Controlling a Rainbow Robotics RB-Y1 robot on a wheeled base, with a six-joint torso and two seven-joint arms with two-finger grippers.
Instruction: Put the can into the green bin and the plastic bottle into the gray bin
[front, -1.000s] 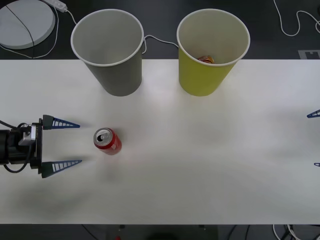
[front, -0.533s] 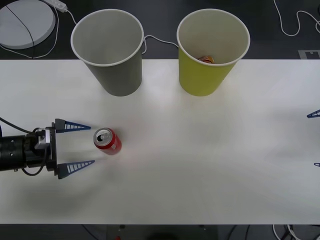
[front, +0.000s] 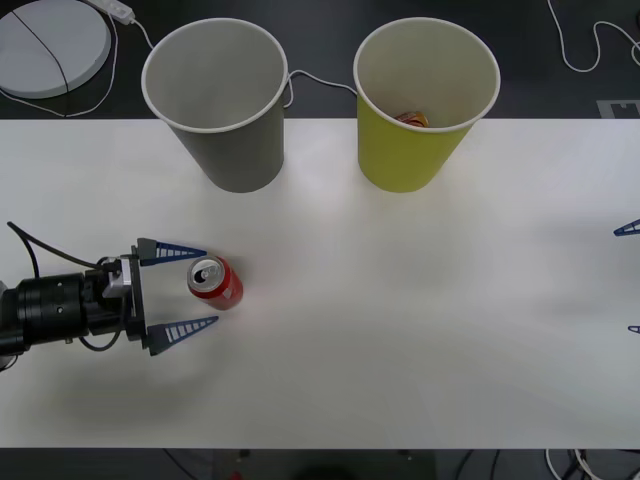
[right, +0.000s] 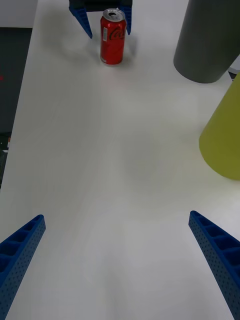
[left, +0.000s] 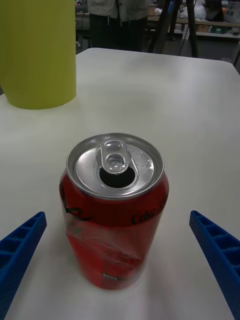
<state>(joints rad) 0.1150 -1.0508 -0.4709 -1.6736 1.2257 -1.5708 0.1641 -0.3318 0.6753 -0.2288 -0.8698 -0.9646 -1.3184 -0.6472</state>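
Left tool (front: 186, 288) is sitting spread, the can (front: 215, 283) standing upright on the tabletop (front: 400, 330) just ahead between its tips, untouched. Opened, probably light; thin wall dents easily, so grip mid-body gently. Right tool (right: 120, 260) is idling spread, far off.

My left gripper (left: 120, 265) is spread wide, a blue finger (left: 20, 250) on each side of the upright red can (left: 114, 210), touching neither. Far beyond on the white table (left: 165, 100) stands the green bin (left: 37, 50).

Lab: white table (front: 400, 330), floor cables (front: 585, 45), benches behind (left: 210, 22).
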